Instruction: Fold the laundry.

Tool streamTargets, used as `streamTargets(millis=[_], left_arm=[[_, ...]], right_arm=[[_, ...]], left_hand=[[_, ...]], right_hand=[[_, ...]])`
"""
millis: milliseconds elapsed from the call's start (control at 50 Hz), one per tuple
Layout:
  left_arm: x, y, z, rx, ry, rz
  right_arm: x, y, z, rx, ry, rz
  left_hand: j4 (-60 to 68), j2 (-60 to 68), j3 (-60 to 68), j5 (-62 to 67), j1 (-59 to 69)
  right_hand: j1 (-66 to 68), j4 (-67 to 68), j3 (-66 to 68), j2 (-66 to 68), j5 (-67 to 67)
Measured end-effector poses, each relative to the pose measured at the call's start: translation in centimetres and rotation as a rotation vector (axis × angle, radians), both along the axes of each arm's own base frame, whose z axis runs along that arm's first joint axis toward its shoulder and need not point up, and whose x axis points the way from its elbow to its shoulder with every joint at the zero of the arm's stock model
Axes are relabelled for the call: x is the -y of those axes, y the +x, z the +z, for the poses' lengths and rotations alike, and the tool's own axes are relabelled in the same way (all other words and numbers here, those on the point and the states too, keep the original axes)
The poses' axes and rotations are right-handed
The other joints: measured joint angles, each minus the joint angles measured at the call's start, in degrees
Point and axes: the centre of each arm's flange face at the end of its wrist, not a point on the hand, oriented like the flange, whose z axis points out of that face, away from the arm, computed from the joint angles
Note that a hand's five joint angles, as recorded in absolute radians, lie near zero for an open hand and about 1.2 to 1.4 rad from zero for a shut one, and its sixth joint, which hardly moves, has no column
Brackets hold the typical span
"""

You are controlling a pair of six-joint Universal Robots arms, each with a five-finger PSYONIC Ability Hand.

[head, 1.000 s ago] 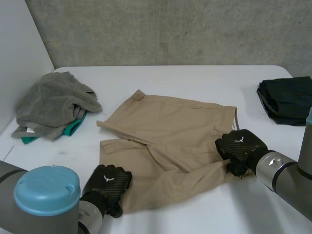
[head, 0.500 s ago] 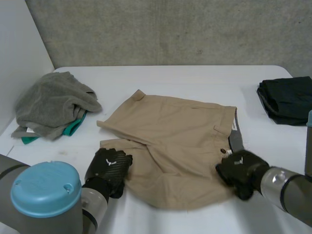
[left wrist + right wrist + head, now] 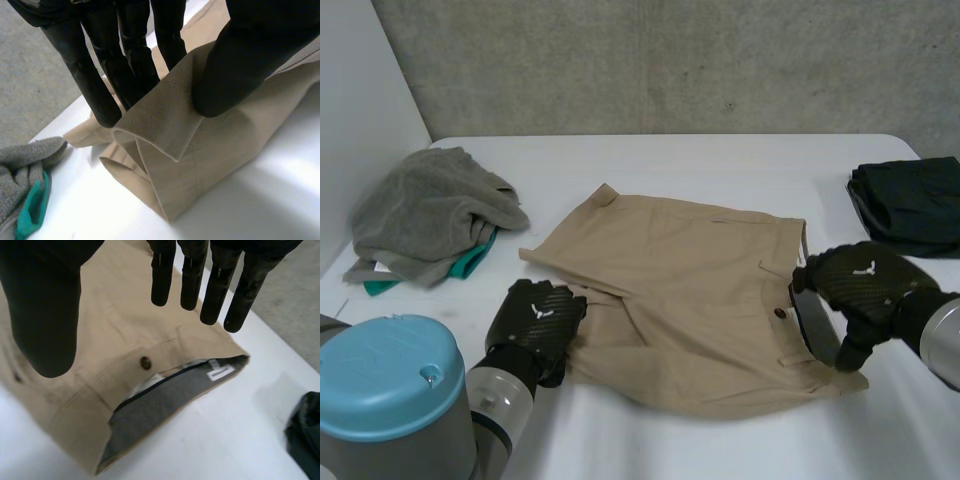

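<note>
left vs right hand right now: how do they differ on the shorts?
Left hand pinches a fold of the shorts between thumb and fingers; right hand is open, fingers straight, holding nothing. Left hand is at the leg end; right hand is over the waistband, by the button. Both are black and at the shorts' edges.
</note>
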Motion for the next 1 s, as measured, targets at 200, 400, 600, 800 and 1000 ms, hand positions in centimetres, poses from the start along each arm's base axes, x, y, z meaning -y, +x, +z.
streamTargets(millis=[200,400,600,800,1000], left_arm=[[1.5,-0.3,1.0,-0.027,-0.031,0.018],[2.3,-0.6,1.2,-0.034,-0.041,0.026],[-1.0,0.7,-0.1,0.144,0.078,-0.036],[-7.9,3.1,-0.2,0.405,0.262,-0.204],[-2.9,-0.8,1.7,0.27,0.094,-0.164]], right_arm=[[-0.9,0.1,-3.7,-0.087,0.1,0.075],[-0.2,0.2,-7.3,-0.103,0.193,0.075],[-0.3,-0.3,-4.7,-0.121,0.11,0.036],[-3.9,-2.3,-2.2,-0.299,0.21,0.114],[-0.2,-2.8,-1.9,-0.256,0.125,0.048]], left_hand=[[0.01,0.0,0.0,0.0,0.0],[0.01,0.0,0.0,-0.01,0.0],[0.01,0.0,0.0,-0.01,0.0],[0.01,0.07,0.16,-0.01,0.0],[0.22,0.08,0.18,-0.01,0.0]], right_hand=[[-0.12,-0.27,-0.05,0.0,-0.4],[28.36,38.25,37.95,37.98,36.82],[32.86,44.24,43.61,42.78,42.7],[32.86,44.26,43.61,42.78,42.71],[33.84,44.26,43.62,42.78,42.72]])
